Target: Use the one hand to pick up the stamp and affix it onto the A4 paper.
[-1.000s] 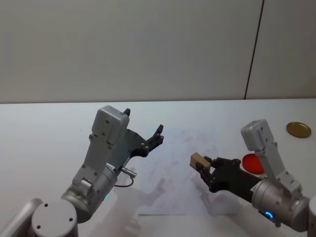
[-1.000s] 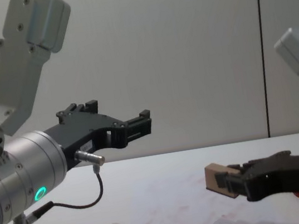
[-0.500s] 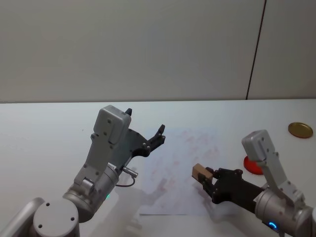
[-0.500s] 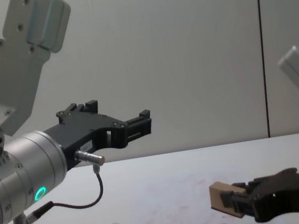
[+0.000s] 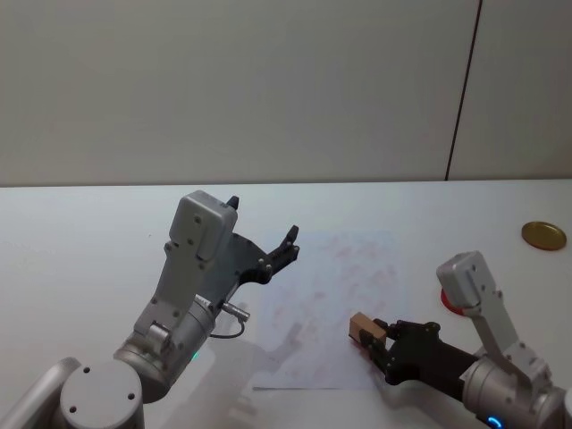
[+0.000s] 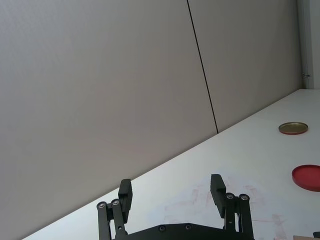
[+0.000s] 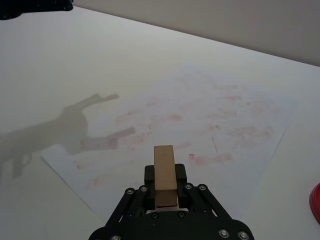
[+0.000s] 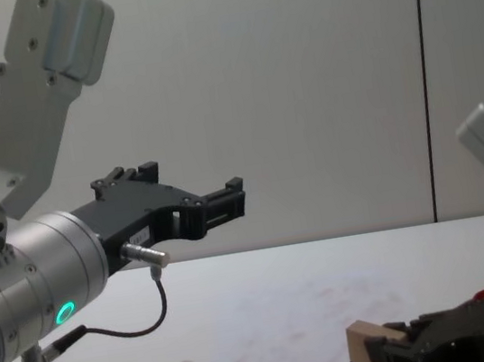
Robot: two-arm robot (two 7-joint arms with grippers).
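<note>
My right gripper is shut on the stamp, a small tan wooden block. It holds the block over the near right part of the A4 paper, a white sheet covered in faint red marks. The right wrist view shows the stamp sticking out between the jaws of the right gripper, with the paper below. I cannot tell whether block and sheet touch. The chest view of the stamp does not settle it. My left gripper hangs open and raised over the paper's left side.
A round red ink pad lies right of the paper, partly behind my right arm. A gold lid rests farther back on the right. White tabletop stretches away to the left, and a grey wall closes the back.
My right gripper has come down a little and toward me with the stamp, still over the near right part of the paper. The left arm has not moved.
</note>
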